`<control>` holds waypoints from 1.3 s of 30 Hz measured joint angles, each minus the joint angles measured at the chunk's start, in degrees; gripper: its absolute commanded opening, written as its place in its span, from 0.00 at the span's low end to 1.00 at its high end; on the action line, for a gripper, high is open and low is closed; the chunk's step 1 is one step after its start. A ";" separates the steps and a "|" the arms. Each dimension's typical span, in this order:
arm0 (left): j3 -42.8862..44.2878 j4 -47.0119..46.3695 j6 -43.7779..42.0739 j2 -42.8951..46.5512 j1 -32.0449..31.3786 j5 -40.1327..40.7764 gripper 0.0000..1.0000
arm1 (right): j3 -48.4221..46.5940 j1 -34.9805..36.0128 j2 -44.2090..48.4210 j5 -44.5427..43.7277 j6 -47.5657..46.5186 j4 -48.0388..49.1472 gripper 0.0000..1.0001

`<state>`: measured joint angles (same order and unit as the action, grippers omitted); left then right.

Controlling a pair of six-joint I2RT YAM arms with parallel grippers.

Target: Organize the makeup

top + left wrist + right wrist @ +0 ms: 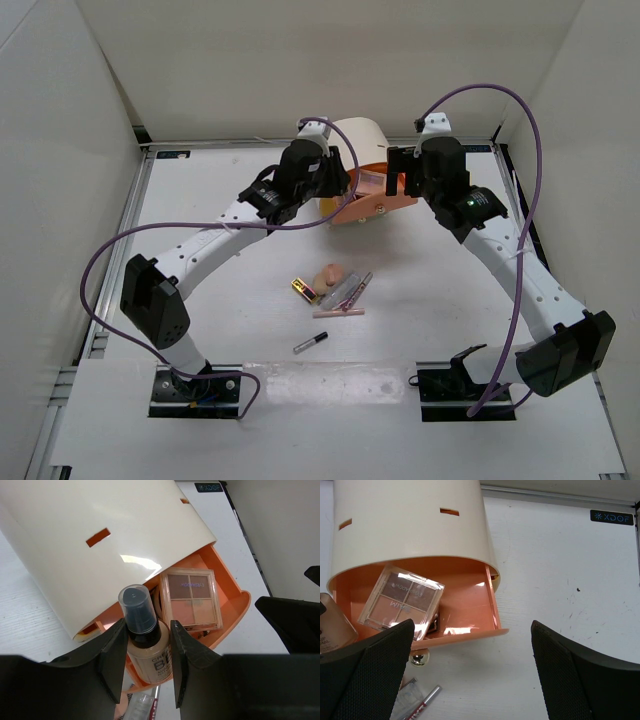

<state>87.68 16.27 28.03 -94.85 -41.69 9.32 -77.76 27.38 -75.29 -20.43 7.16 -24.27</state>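
Closest in, a dark pencil point(310, 343), gold lipstick point(303, 290), peach sponge point(330, 272) and gloss tubes point(352, 290) lie loose on the counter point(450, 300), not sorted yet. Further back, the left pincer point(148, 636) is clamped on the foundation bottle point(150, 660), cap up, at the open drawer point(235, 611) beside the palette point(191, 599), probably to stow it. The right pincer point(471, 630) hangs wide open and empty near the drawer front.

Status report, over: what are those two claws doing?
Left claw shut on foundation bottle at open drawer. Right claw open, empty. Palette already inside.
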 measured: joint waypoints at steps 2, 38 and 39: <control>0.00 0.04 0.00 0.00 -0.15 -0.31 0.10 | 0.00 0.00 0.00 0.00 0.00 0.00 0.99; -4.57 -4.66 4.81 -0.96 -3.56 3.56 0.98 | 1.53 -0.04 -0.09 0.02 1.31 0.44 0.99; -4.39 -4.52 4.66 -0.79 -3.56 3.56 0.98 | 1.53 -0.04 -0.09 0.02 1.31 0.42 0.99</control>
<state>83.29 11.75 32.69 -95.64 -45.25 12.88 -76.23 27.33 -75.37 -20.40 8.47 -23.86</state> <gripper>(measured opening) 0.979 0.987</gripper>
